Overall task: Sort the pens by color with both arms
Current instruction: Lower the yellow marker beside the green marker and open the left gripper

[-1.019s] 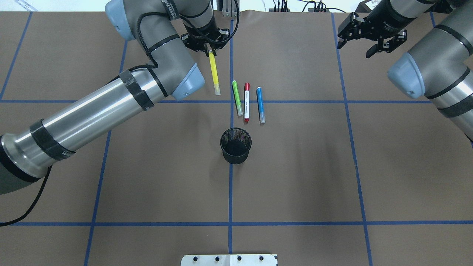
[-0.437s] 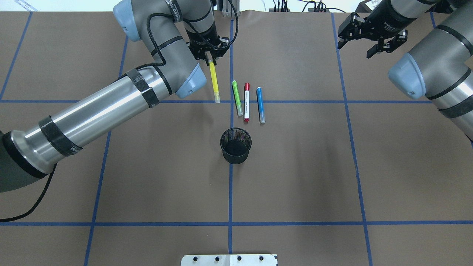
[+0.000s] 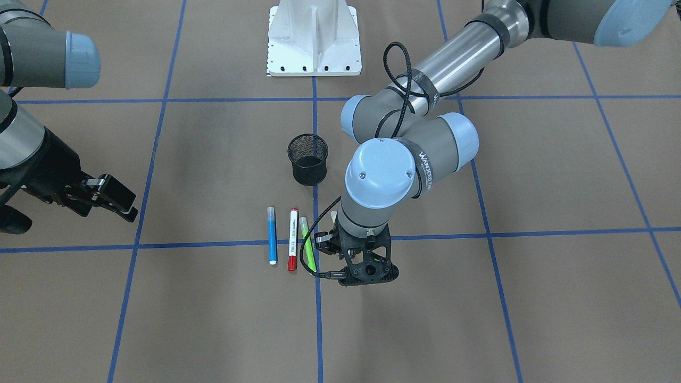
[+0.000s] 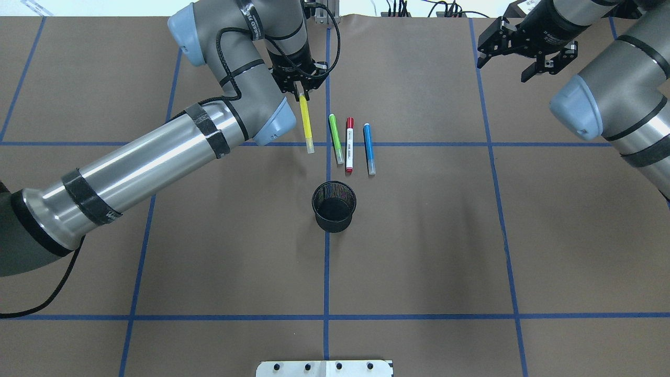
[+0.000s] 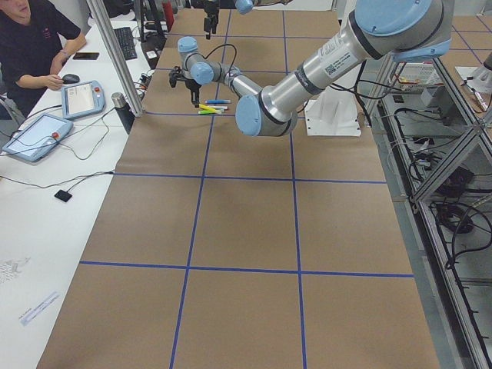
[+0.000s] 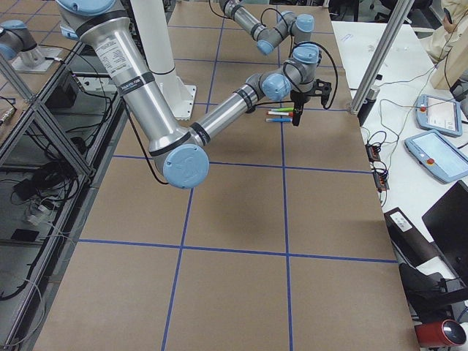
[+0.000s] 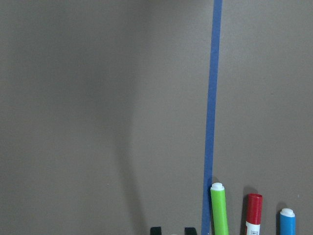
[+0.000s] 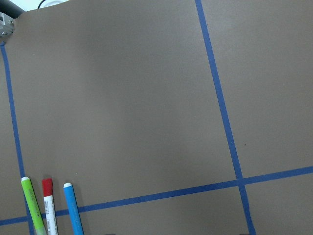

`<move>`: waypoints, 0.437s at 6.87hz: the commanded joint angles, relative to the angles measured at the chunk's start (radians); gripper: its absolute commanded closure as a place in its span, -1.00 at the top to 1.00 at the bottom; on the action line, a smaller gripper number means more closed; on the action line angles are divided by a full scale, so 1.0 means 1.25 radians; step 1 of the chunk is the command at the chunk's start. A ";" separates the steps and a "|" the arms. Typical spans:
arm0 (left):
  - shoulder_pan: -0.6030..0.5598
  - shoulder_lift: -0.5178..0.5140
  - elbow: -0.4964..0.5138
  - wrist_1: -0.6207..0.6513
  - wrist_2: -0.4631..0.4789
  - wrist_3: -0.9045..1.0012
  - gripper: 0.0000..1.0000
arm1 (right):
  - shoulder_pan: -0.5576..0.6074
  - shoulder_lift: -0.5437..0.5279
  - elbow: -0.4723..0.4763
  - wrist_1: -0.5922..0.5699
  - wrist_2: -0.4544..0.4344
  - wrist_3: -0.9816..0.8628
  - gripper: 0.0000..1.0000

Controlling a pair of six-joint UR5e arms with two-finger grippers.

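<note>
The left gripper (image 4: 301, 91), clamped only on the far tip of the yellow pen (image 4: 306, 124), may let it pivot into the green pen (image 4: 335, 138) just right, while the right gripper (image 4: 525, 51) hangs with jaws apart.

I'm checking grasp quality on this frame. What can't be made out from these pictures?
- yellow pen: in the front-facing view, the left arm hides nearly all of it.
- left gripper: in the left wrist view, its fingers are cut off by the bottom edge.
- white pen: its label print is too small in every view.
</note>
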 commanded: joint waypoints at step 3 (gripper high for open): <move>0.020 -0.005 0.002 -0.002 0.001 -0.003 -0.52 | 0.020 -0.027 -0.002 -0.001 0.000 -0.121 0.98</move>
